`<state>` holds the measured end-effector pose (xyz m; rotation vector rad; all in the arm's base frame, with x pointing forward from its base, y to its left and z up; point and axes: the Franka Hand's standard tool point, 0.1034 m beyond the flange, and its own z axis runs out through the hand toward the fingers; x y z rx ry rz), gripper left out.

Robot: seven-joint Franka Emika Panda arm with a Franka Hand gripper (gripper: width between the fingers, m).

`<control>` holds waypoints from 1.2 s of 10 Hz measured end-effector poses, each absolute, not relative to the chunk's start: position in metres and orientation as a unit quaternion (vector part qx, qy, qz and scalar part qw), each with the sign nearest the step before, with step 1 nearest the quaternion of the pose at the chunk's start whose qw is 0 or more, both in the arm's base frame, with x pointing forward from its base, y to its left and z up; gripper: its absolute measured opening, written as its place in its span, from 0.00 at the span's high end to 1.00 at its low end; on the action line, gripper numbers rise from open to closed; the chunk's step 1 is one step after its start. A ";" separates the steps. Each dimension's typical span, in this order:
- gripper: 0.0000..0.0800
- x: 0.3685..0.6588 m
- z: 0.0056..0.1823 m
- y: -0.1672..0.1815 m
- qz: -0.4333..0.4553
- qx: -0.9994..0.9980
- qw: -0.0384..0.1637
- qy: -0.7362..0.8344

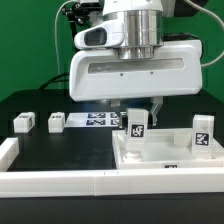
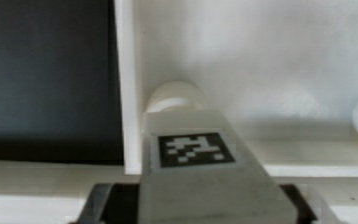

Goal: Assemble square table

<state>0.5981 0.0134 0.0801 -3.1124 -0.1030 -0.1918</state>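
The square table's slab point(image 1: 152, 156) lies at the tabletop's point(image 1: 60, 150) front corner on the exterior view's right; my hand point(image 1: 139, 114), partly closed, grips a tagged leg point(image 1: 136, 126) standing upright on it.

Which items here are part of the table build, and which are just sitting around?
Job:
tabletop
gripped leg between the fingers
standing leg, exterior view's right
far-left leg
second-left leg

Lying about:
marker board
border rails
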 end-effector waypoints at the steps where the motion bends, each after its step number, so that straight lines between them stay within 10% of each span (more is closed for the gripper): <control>1: 0.63 0.598 0.080 0.013 -0.061 -0.998 0.011 -0.032; 12: 0.63 0.597 0.077 0.009 -0.044 -0.917 0.060 0.393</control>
